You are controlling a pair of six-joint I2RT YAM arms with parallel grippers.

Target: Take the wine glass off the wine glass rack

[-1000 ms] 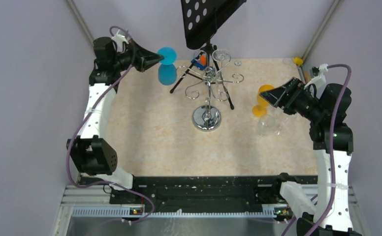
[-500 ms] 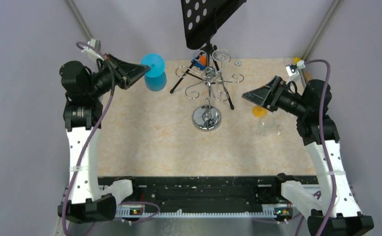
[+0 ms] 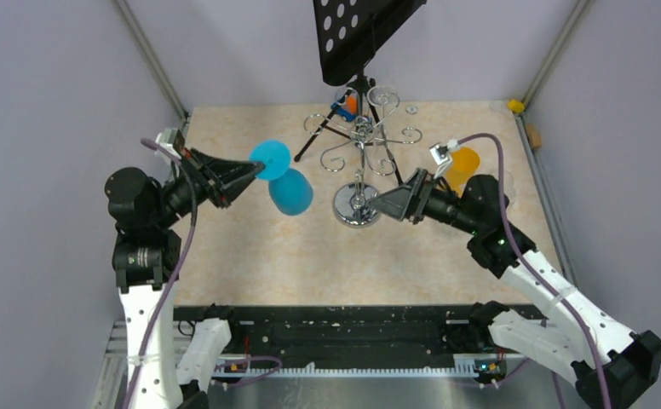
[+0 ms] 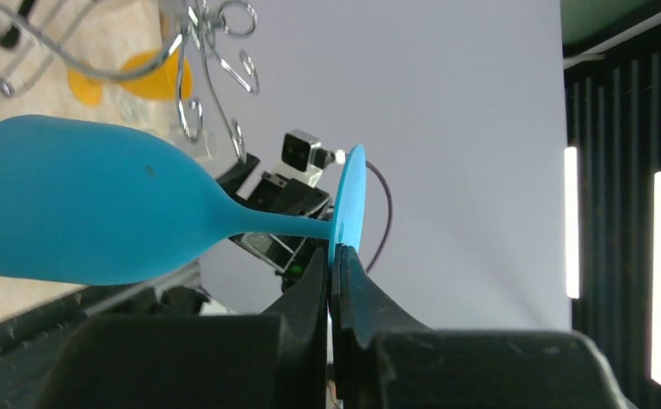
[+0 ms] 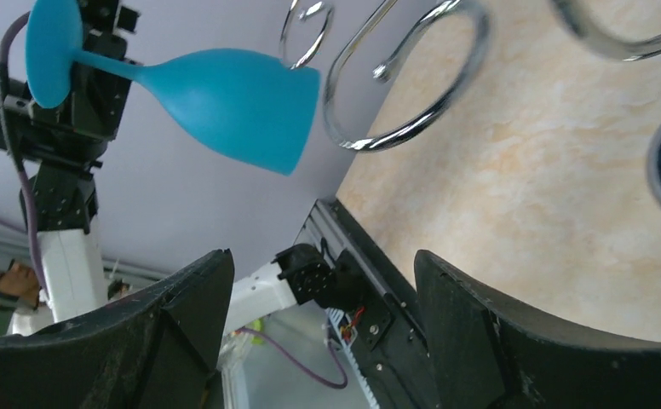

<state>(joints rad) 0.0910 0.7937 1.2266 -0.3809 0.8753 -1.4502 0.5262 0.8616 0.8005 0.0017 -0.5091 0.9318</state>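
Observation:
My left gripper is shut on the round foot of a blue wine glass and holds it in the air, tilted on its side, left of the rack. In the left wrist view the fingertips pinch the foot's edge, with the blue glass stretching out to the left. The chrome wine glass rack stands at the back middle on its round mirrored base. My right gripper is open and empty, just right of that base. In the right wrist view it faces the blue glass past a scrolled rack arm.
A black tripod stand with a perforated plate stands behind the rack. An orange glass stands on the table behind my right arm. Small blue and orange parts lie under the tripod. Grey walls close in on three sides.
My left arm has carried the blue glass from the back left forward. My right arm has swung left from the orange glass to the rack's base.

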